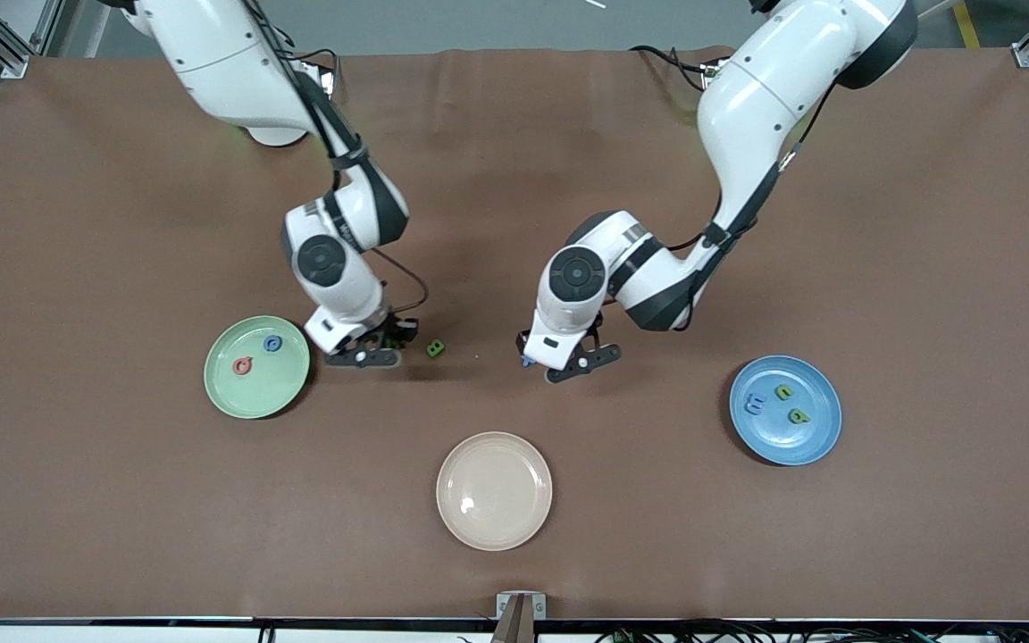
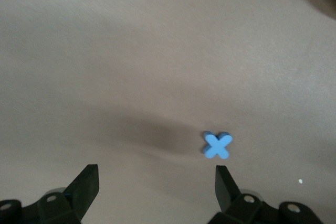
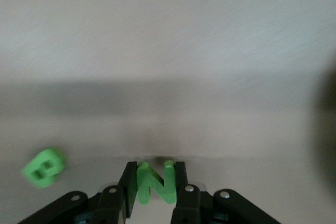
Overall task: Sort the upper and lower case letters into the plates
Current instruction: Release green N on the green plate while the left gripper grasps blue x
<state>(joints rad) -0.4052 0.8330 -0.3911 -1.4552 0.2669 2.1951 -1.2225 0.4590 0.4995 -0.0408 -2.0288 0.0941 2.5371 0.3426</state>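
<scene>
Brown tabletop: right pincer (image 3: pixel 153 182) grips a chunky green N (image 3: pixel 154 183); left pincer (image 2: pixel 157 184) gapes beside a blue X (image 2: pixel 217 146).

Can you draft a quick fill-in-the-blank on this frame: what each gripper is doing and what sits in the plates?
1. The right gripper is shut on a green letter ____.
2. The open left gripper hovers by a small blue ____-shaped letter lying on the brown table.
3. The round pale green plate holds ____ letters.
4. The round blue plate holds ____ letters.

Missing words: N; X; two; three
</scene>
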